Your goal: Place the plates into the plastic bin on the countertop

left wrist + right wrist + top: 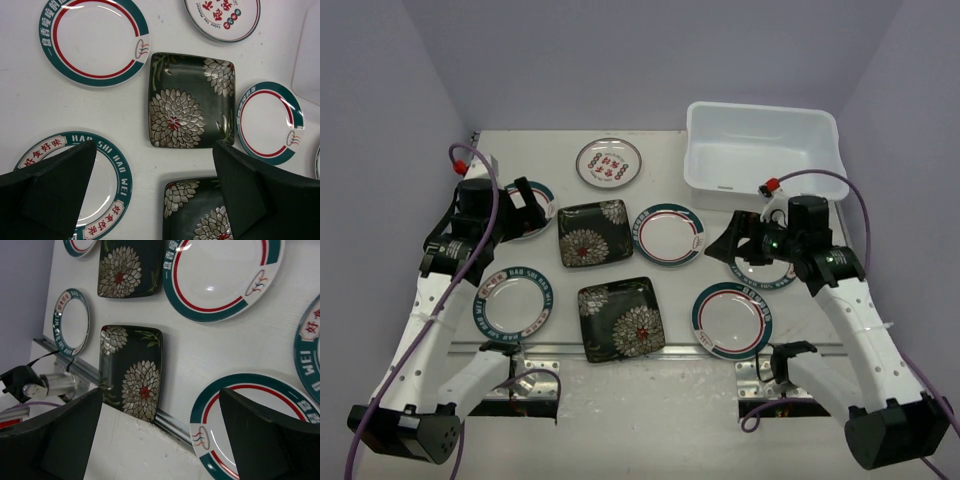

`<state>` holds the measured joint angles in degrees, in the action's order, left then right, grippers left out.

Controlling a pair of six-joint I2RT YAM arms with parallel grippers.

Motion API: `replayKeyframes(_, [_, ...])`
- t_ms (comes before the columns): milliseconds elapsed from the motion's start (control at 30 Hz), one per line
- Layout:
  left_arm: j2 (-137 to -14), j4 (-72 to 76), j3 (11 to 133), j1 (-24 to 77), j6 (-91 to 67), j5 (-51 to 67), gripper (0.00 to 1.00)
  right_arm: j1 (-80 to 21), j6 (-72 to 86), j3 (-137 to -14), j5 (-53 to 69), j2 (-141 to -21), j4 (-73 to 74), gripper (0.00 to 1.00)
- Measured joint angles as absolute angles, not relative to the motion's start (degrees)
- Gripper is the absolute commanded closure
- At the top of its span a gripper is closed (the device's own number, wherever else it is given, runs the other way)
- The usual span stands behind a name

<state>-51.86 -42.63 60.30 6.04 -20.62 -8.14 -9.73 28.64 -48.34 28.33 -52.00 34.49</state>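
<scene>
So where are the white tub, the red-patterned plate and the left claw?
white tub (pixel 720 183): top view, near wall.
red-patterned plate (pixel 609 162): top view, its centre.
left claw (pixel 154 150): left wrist view, between fingertips.

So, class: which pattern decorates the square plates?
Square plates: white flowers, red centres, on black; best in left wrist view.

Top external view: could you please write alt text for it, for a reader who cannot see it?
Eight plates lie spread on the countertop, none in the empty white plastic bin at far right. The left gripper and right gripper hover open over them.
</scene>
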Motion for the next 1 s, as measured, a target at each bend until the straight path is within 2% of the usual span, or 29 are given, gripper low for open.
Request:
replayKeyframes(200, [-53.6,-42.1,60.2,6.0,-21.1,-7.6,0.00,-23.5,33.3,-40.1,28.4,-60.8,26.0,0.01])
replayKeyframes(400, [-54.9,-41.5,58.9,6.0,-21.3,-6.3,0.00,-31.6,37.1,-34.0,25.5,-67.6,16.5,0.01])
replayKeyframes(567, [-54.6,-41.5,56.1,6.0,-21.6,-5.2,0.00,-37.8,38.9,-33.6,23.7,-75.5,9.6,0.09])
replayKeyframes(700, [-54.2,-42.0,55.5,6.0,-21.6,-4.6,0.00,-39.8,40.8,-33.0,22.7,-81.8,3.5,0.20])
replayKeyframes(767, [-53.9,-42.2,55.5,6.0,-21.5,-4.5,0.00,-40.5,41.4,-32.8,22.1,-84.3,1.2,0.31])
replayKeyframes(800, [-53.7,-42.3,55.5,6.0,-21.5,-4.4,0.00,-40.7,41.8,-32.8,21.9,-85.6,-0.1,0.41])
replayKeyframes(933, [-53.4,-43.0,55.5,6.0,-21.5,-4.3,0.00,-41.0,43.3,-32.8,22.8,-90.4,-4.9,0.51])
replayKeyframes(1000, [-53.2,-43.4,55.5,6.0,-21.3,-4.2,0.00,-41.0,44.5,-32.8,23.9,-92.3,-8.1,0.65])
